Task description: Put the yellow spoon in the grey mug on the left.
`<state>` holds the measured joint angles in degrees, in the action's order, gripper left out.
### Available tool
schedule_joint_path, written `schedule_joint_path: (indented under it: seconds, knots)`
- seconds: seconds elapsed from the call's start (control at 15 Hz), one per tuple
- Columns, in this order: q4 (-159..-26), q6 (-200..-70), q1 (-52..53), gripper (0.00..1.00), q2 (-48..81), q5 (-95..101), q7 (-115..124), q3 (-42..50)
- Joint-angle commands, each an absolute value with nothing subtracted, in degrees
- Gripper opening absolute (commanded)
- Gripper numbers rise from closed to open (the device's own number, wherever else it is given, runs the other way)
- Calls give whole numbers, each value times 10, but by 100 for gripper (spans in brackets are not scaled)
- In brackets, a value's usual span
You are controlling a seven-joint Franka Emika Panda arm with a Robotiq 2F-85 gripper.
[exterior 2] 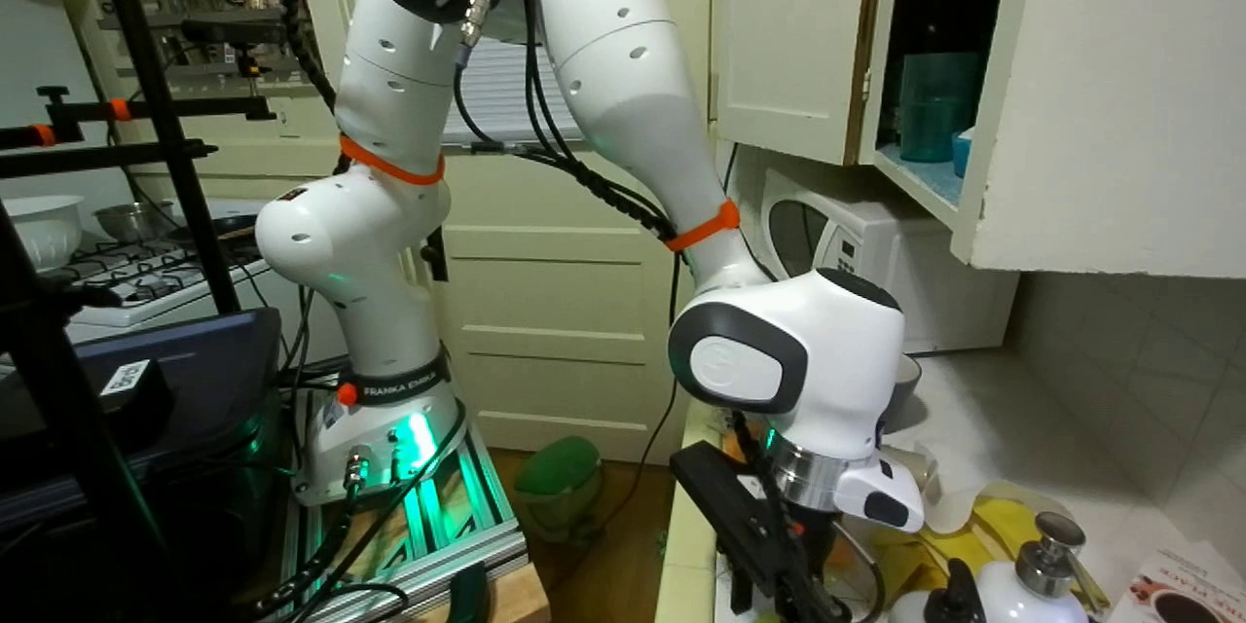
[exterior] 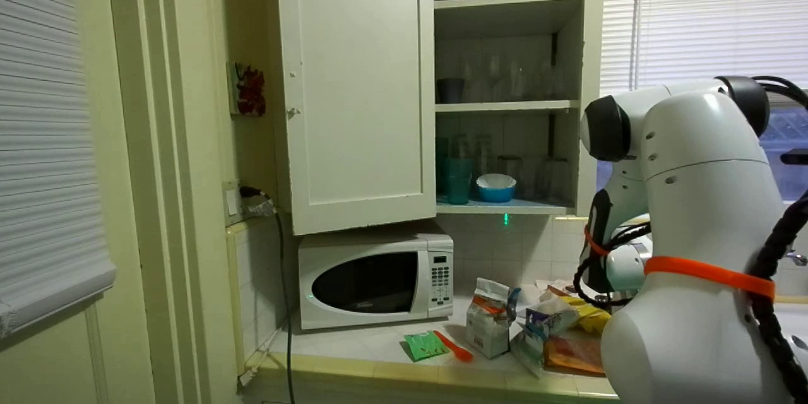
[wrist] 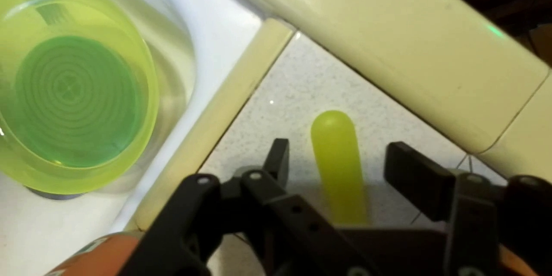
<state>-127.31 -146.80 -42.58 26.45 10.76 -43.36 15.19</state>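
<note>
The spoon shows in the wrist view as a yellow-green rounded handle (wrist: 338, 159) lying on the white tiled counter. Its other end is hidden behind my gripper's body. My gripper (wrist: 337, 153) is open, with one black finger on each side of the handle and a gap to it on both sides. A grey rounded vessel (exterior 2: 907, 382), which may be the grey mug, stands on the counter near the microwave in an exterior view. My arm partly hides it, so I cannot see its handle or opening fully.
A yellow-green bowl (wrist: 146, 108) sits in the white sink left of the spoon. An orange item (wrist: 103, 256) is near the jaws. A pump bottle (exterior 2: 1032, 594), a white bag (exterior: 489, 322), a red spoon (exterior: 453, 347), a green packet (exterior: 426, 346) and a microwave (exterior: 435, 312) stand along the counter.
</note>
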Motion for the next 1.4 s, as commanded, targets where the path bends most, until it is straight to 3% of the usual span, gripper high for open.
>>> schedule_joint_path:
  seconds: [0.0, 0.27, 0.47, 1.07, 1.33]
  knots:
    - [-1268, -1523, -420, 31, 295, 109, -411, 158]
    - [-1277, -1541, -412, 0, 284, 126, -404, 170]
    - [-1296, -1524, -404, 4, 251, 146, -423, 173]
    - [-1407, -1512, -345, 4, 68, 355, -516, 256]
    - [-1413, -1489, -320, 4, 13, 541, -466, 288]
